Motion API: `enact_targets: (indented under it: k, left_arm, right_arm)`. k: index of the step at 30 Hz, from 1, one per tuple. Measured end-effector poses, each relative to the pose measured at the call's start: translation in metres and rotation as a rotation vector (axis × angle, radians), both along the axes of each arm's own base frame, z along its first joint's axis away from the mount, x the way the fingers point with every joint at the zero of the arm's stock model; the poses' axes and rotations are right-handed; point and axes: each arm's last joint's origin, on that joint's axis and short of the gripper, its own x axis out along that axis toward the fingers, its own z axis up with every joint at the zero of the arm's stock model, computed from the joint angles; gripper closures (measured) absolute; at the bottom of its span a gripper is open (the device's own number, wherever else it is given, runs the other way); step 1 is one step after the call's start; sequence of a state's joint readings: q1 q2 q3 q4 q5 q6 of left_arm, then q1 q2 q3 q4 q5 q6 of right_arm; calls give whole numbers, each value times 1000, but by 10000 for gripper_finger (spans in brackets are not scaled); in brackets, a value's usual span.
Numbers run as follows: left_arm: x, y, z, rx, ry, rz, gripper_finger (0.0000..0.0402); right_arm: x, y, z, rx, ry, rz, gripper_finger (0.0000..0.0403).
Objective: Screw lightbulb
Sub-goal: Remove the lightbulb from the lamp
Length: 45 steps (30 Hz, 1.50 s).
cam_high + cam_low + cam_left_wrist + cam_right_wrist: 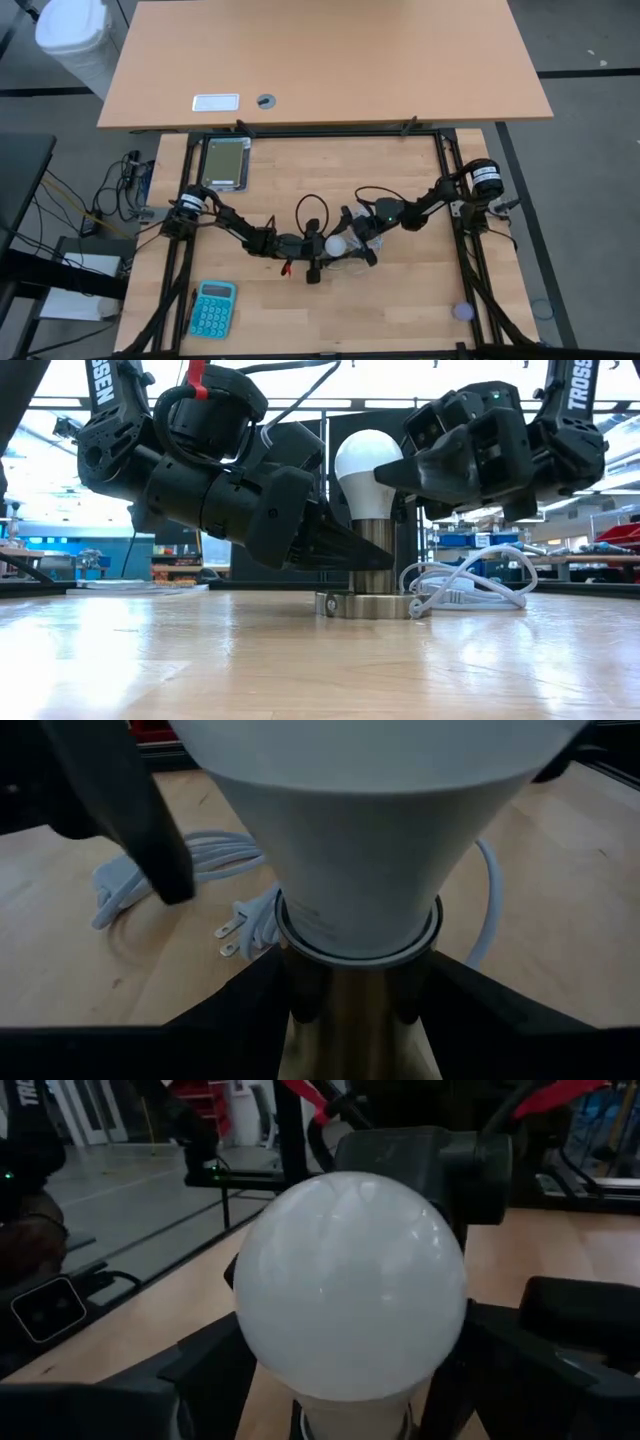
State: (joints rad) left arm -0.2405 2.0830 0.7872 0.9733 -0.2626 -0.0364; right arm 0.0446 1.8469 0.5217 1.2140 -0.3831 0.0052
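The white lightbulb [368, 460] stands upright with its narrow base in a metal socket tube [373, 555]. The tube rises from a round disc [365, 605] on the table, and a white cord [470, 582] lies coiled beside it. In the high view the bulb [336, 243] is at the table's middle, between both grippers. My left gripper [318, 246] is shut on the socket tube, below the bulb. My right gripper [352, 240] is shut on the bulb's globe. My left gripper pinches the metal socket tube [350, 1015] between its two fingers [225, 1025], just below the bulb's taper. The fingers come level from the table's left side, across the tube. The socket stands upright on its disc on the table. My right gripper has the bulb's round globe [350, 1290] between its two fingers [205, 1370], one on each side. The fingers come about level from the table's right side. The bulb stands upright in the socket, globe up.
A teal calculator [212, 308] lies near the front left. A grey flat device [225, 163] lies at the back left. A small purple thing [462, 311] sits at the front right. A second tabletop [320, 60] spans the far side.
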Motion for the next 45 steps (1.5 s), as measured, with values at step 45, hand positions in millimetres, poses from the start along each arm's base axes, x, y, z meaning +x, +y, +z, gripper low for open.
enact_targets:
  k: [45]
  left_arm:
    - [0, 1, -1, -7, 4, 28, 204]
  right_arm:
    - [14, 13, -20, -17, -70, -30, 196]
